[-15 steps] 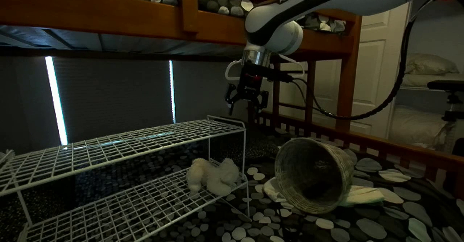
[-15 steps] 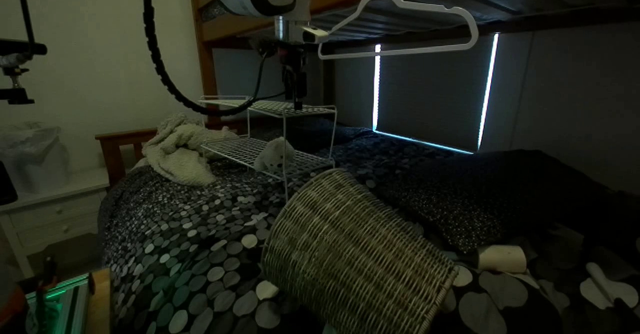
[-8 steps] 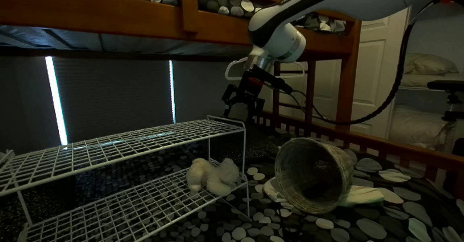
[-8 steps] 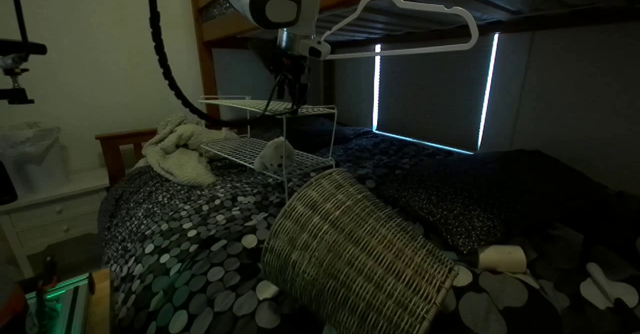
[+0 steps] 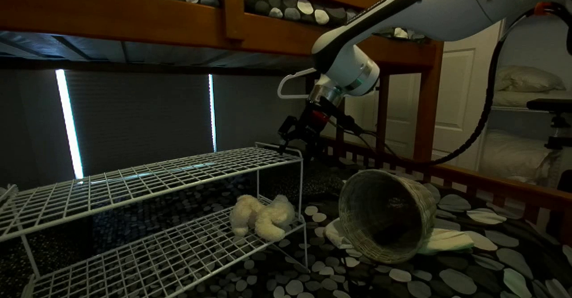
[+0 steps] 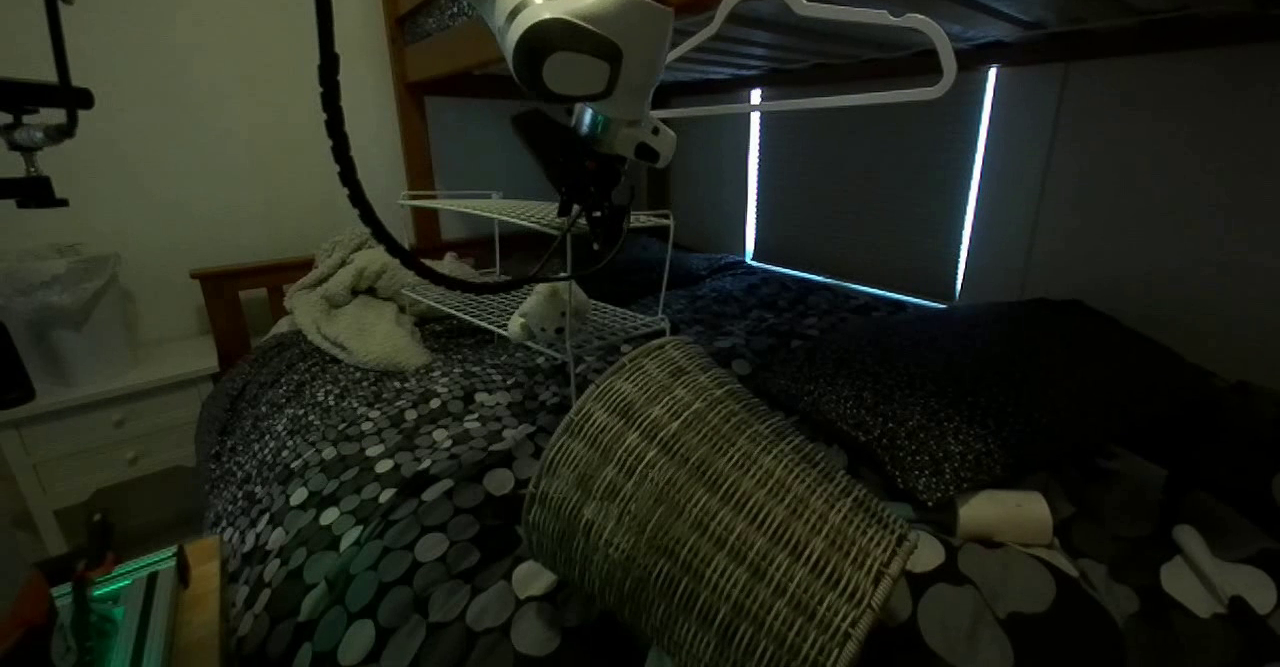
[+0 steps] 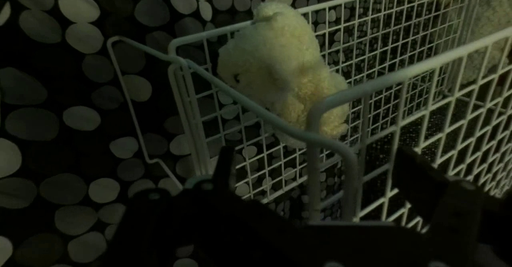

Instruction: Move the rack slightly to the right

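Observation:
The rack point(image 5: 134, 203) is a white wire-grid shelf with two tiers, standing on the patterned bedding. It also shows in an exterior view point(image 6: 666, 267) and in the wrist view point(image 7: 400, 77). My gripper point(image 5: 296, 151) is tilted at the near end of the upper tier, seen also in an exterior view point(image 6: 598, 235). In the wrist view, my gripper point(image 7: 316, 153) is open, with dark fingers point(image 7: 225, 167) standing wide apart. The rack's end tube and corner show between them. Whether the fingers touch the rack I cannot tell.
A cream plush toy point(image 5: 272, 222) sits on the lower tier. A wicker basket point(image 6: 700, 507) lies on its side beside the rack's end. A white hanger point(image 6: 850, 102) hangs from the bunk. The upper bunk rail point(image 5: 134, 21) runs above. A fleece blanket point(image 6: 365, 297) lies behind.
My gripper has moved down and tilted, coming to the level of the upper tier's end. The arm's cable has sunk with it. The rack, toy and basket have not moved.

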